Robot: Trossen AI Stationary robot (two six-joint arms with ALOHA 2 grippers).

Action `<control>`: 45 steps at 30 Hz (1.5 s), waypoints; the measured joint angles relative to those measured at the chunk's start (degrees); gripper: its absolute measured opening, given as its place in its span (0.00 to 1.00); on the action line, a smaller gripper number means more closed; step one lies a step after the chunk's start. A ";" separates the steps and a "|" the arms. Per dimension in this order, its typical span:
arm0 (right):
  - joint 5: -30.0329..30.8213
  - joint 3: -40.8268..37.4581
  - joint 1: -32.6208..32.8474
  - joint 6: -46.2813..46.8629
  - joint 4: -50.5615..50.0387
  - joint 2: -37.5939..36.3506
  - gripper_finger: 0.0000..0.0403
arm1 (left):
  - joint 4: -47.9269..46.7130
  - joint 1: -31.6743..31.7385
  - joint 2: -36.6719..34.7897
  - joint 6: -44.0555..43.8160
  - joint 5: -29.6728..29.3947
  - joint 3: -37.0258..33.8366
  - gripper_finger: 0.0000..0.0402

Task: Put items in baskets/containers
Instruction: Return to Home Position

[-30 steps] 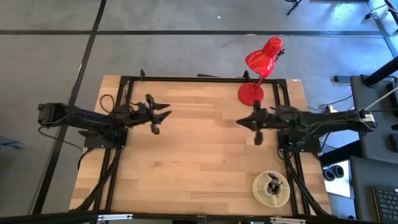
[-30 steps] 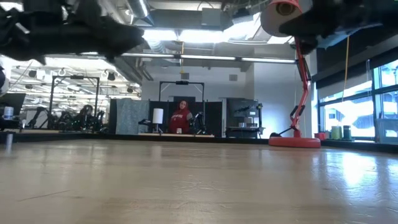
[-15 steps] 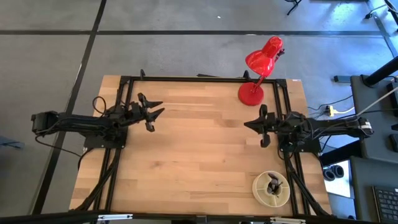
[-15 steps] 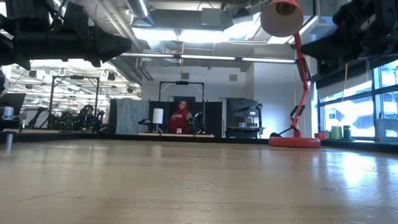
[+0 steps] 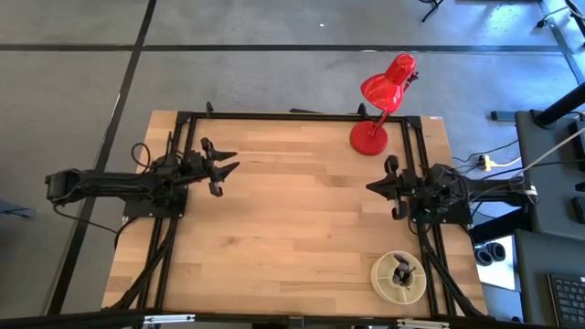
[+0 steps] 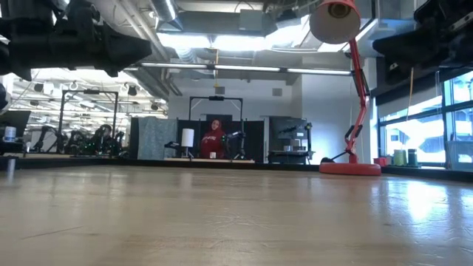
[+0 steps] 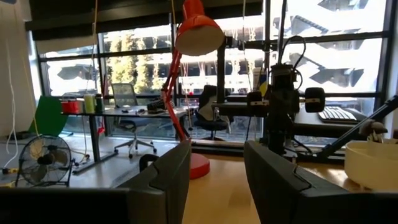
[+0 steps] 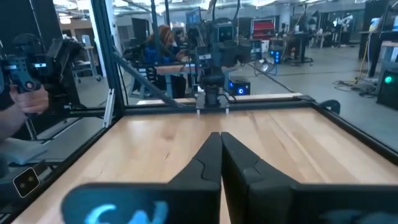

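The round cream dish sits at the table's near right corner. A dark cluster of makeup brushes stands in its centre cup. The dish's pale rim also shows in the left wrist view. My left gripper hovers over the table's left side, open and holding nothing. My right gripper hovers over the right side, beyond the dish's far side, shut and holding nothing. No brush lies on the bare wood.
A red desk lamp stands with its round base at the far right corner, close to my right arm. A black frame runs along the far edge. The wooden tabletop spreads between the arms. A person sits in the room behind.
Both arms have drawn back from the table's middle. The left gripper moved toward the left edge, the right gripper toward the right edge and slightly nearer. In the low view both arms have moved toward the picture's edges. The dish and brushes stayed still.
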 joint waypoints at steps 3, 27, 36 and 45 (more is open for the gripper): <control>0.02 0.02 -0.01 -0.15 -3.25 -2.55 0.01 | -3.33 0.00 -3.74 0.12 0.00 0.00 0.36; -0.45 -4.90 -3.30 2.40 -2.63 -8.65 0.01 | -31.18 0.00 -27.11 2.93 -0.55 0.01 0.36; -0.55 -4.87 -3.30 2.01 -2.88 -8.65 0.01 | -37.98 -0.67 -32.79 0.35 -0.48 0.02 0.36; -0.47 -4.85 -3.31 -0.04 -3.69 -8.63 0.01 | -44.72 -1.42 -31.77 -0.39 -0.41 0.04 0.36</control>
